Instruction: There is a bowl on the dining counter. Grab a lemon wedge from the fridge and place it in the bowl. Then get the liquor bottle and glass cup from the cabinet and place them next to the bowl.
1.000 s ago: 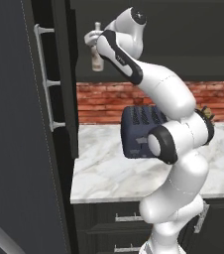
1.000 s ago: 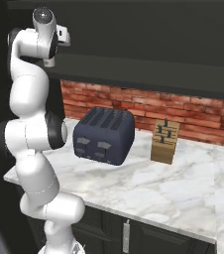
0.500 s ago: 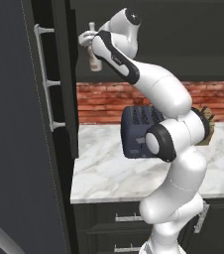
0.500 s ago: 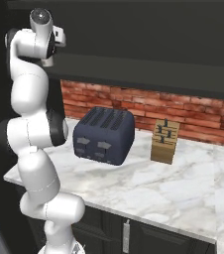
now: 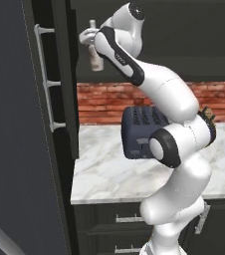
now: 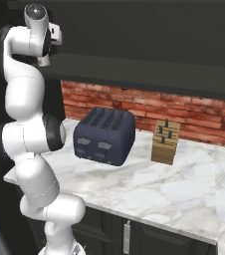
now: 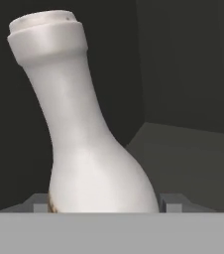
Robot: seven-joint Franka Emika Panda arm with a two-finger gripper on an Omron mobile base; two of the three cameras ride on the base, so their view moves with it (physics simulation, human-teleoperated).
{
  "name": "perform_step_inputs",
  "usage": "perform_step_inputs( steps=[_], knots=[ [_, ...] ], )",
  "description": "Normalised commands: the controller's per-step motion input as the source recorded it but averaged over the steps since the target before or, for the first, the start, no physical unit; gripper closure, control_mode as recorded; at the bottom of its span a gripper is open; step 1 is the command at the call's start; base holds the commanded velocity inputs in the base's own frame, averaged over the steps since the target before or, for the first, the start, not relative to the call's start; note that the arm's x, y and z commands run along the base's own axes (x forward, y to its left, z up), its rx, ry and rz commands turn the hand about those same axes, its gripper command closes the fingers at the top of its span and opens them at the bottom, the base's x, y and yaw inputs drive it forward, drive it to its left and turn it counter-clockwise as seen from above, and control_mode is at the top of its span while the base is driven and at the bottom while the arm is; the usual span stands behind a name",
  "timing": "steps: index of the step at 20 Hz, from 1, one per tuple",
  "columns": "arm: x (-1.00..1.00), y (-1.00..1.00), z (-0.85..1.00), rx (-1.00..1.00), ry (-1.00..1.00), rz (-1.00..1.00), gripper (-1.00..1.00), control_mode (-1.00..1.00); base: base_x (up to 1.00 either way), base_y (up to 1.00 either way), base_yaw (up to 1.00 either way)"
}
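Observation:
A white liquor bottle (image 5: 95,54) hangs tilted high up by the dark upper cabinet, above the counter's left end. My gripper (image 5: 88,38) is shut on it from the front, near the neck. In the hand view the liquor bottle (image 7: 86,149) leans left, its wide body wedged between the two fingertips (image 7: 38,202), with its capped mouth at the top. Behind it lies the dark cabinet interior. The bowl, lemon wedge and glass cup are out of view.
A tall dark door with a silver handle (image 5: 47,79) stands just left of the hand. Below, a navy toaster (image 6: 104,134) and a wooden knife block (image 6: 165,142) sit on the marble counter (image 6: 159,191) before a brick wall.
The jaws have stayed closed on the bottle. The hand and bottle have risen a little and the bottle still tilts.

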Motion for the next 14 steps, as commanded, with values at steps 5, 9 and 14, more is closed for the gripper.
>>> perform_step_inputs(
  steps=[5,9,14],
  knots=[
    [-1.00,-0.28,0.00,0.00,-0.13,0.00,1.00,-1.00,0.00,0.00,0.00],
    [-1.00,-0.73,0.01,0.00,-0.11,0.00,1.00,-1.00,0.00,0.00,0.00],
    [-1.00,-0.75,0.05,0.00,-0.02,-0.03,1.00,-1.00,0.00,0.00,0.00]
  ],
)
